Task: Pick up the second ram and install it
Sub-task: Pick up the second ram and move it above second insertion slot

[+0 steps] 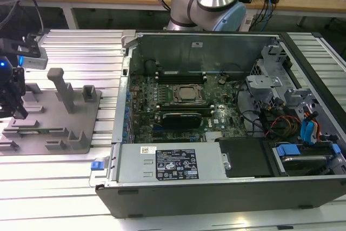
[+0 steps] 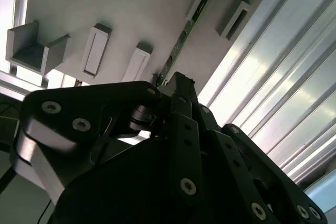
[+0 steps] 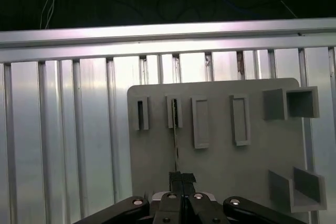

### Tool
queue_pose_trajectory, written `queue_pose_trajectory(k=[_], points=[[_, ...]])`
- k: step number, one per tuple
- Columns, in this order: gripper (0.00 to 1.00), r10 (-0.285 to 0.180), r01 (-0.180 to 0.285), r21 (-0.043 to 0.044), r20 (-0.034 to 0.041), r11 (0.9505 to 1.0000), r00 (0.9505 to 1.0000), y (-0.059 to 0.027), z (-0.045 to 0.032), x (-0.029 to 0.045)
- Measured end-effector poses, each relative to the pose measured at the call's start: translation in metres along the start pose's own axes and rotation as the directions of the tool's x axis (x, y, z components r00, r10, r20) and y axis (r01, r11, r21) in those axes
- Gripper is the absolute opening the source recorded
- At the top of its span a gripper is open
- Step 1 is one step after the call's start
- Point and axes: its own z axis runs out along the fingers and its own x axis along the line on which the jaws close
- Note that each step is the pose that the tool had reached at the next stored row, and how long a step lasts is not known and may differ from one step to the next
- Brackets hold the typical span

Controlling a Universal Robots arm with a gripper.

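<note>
The second ram [image 2: 181, 40] is a thin green stick standing on edge in a slot of the grey fixture plate [image 3: 220, 166]. In the first wrist view the second ram [image 3: 175, 135] shows as a narrow line running from a slot toward the fingers. My gripper [image 3: 182, 177] is lowered over the plate with its two black fingers pressed together above the stick's near end. In the second wrist view my gripper [image 2: 178, 80] overlaps the stick's end. At the exterior view's left my gripper [image 1: 20, 113] hangs over the fixture plate [image 1: 81, 133], left of the open computer case [image 1: 216, 106].
Grey fixture blocks [image 1: 62, 87] rise from the plate beside the gripper. Inside the case the motherboard [image 1: 178, 96] carries a processor and a black card [image 1: 181, 118]. Ribbed aluminium table slats [image 3: 63, 129] surround the plate. The arm's base [image 1: 208, 4] stands behind the case.
</note>
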Motion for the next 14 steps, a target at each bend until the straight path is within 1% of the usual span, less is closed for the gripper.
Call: queue_pose_trajectory(k=[4,7,10,14], points=[[0.08,0.000,0.000,0.0000,0.0000,1.0000,1.0000,0.0034,0.0082,0.0005],[0.08,-0.002,0.002,0.0001,-0.0001,1.0000,1.0000,0.0037,0.0171,0.0008],[0.08,-0.004,0.004,-0.0001,-0.0001,1.0000,1.0000,0.0036,0.0225,0.0010],[0.08,-0.005,0.005,-0.0002,-0.0002,1.0000,1.0000,0.0065,0.0271,0.0014]])
